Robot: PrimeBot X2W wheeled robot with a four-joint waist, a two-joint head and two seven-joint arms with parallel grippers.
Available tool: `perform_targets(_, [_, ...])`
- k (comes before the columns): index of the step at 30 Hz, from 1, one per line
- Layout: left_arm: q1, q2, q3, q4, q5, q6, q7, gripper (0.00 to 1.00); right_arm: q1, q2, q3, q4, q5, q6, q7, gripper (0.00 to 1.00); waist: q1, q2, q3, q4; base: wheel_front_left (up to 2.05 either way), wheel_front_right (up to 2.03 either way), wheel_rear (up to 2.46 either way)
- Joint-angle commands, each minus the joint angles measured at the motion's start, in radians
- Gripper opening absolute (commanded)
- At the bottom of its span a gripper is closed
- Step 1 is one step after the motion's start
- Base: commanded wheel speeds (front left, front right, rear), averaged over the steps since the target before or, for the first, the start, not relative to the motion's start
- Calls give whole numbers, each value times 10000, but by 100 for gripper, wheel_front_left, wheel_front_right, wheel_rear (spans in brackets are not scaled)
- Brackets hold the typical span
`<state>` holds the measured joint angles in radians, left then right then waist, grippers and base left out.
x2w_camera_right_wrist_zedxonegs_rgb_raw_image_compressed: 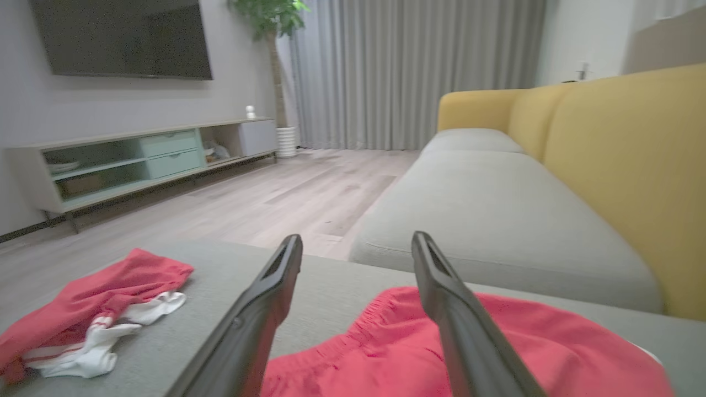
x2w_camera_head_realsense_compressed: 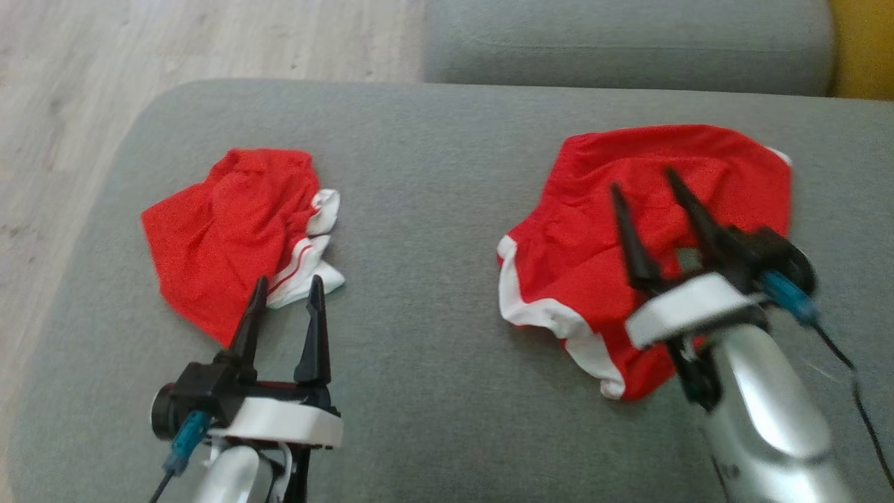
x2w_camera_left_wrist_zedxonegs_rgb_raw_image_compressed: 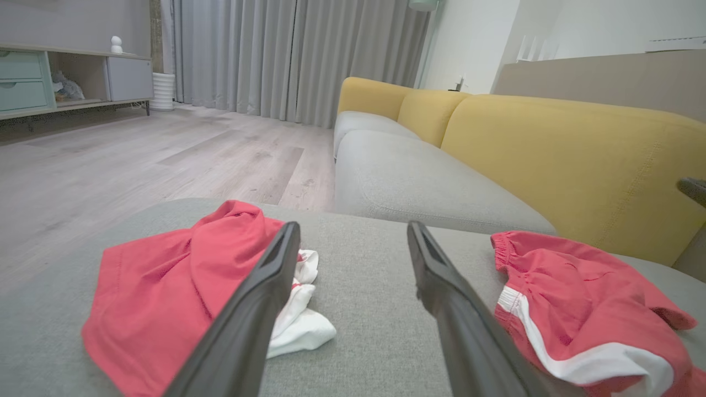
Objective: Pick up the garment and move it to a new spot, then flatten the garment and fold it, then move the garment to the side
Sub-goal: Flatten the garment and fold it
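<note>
Grey cushion (x2w_camera_head_realsense_compressed: 433, 209): right-hand red shorts (x2w_camera_head_realsense_compressed: 580, 244) just under wide-apart right jaws; left jaws apart too, farther off.

Grey sofa (x2w_camera_right_wrist_zedxonegs_rgb_raw_image_compressed: 496, 209), yellow back (x2w_camera_right_wrist_zedxonegs_rgb_raw_image_compressed: 634, 165); wood floor (x2w_camera_right_wrist_zedxonegs_rgb_raw_image_compressed: 287, 198), curtains (x2w_camera_right_wrist_zedxonegs_rgb_raw_image_compressed: 413, 71), TV (x2w_camera_right_wrist_zedxonegs_rgb_raw_image_compressed: 121, 36) above a cabinet (x2w_camera_right_wrist_zedxonegs_rgb_raw_image_compressed: 138, 160), seemingly a plant (x2w_camera_right_wrist_zedxonegs_rgb_raw_image_compressed: 270, 16).

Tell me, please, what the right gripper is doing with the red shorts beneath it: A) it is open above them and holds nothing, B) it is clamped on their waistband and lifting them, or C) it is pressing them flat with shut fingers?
A: in the right wrist view the right gripper has its fingers wide apart over the red shorts, with no cloth pinched between them.
</note>
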<state>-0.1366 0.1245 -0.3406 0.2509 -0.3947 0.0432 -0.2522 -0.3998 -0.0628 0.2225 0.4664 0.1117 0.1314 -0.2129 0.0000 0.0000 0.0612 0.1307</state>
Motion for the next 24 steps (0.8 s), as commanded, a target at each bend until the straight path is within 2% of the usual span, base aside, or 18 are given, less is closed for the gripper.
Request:
perform_targets(1, [-196, 47, 492, -364, 148, -11, -95, 100, 472, 124, -435, -599, -38, -7, -197, 100, 0, 0, -186, -387, 0, 0, 0])
perform_targets(6, [-26, -6, 559, -383, 220, -42, -95, 100, 1901, 125, -1758, -1288, 261, -7, -307, 100, 0, 0, -333, -917, 0, 0, 0])
perform_targets(12, [-21, -89, 489, -306, 325, -141, -95, 100, 3176, 125, -2350, -968, 718, -7, -169, 100, 0, 0, -256, -1177, 0, 0, 0])
perform_targets(18, [-140, -74, 460, -247, 411, -246, -95, 100, 2960, 125, -2118, -781, 783, -7, -66, 100, 0, 0, -11, -1102, 0, 0, 0])
perform_targets(24, [-209, -129, 394, -165, 448, -324, -95, 100, 2353, 125, -2254, 126, 502, -7, 535, 100, 0, 0, 187, -742, 0, 0, 0])
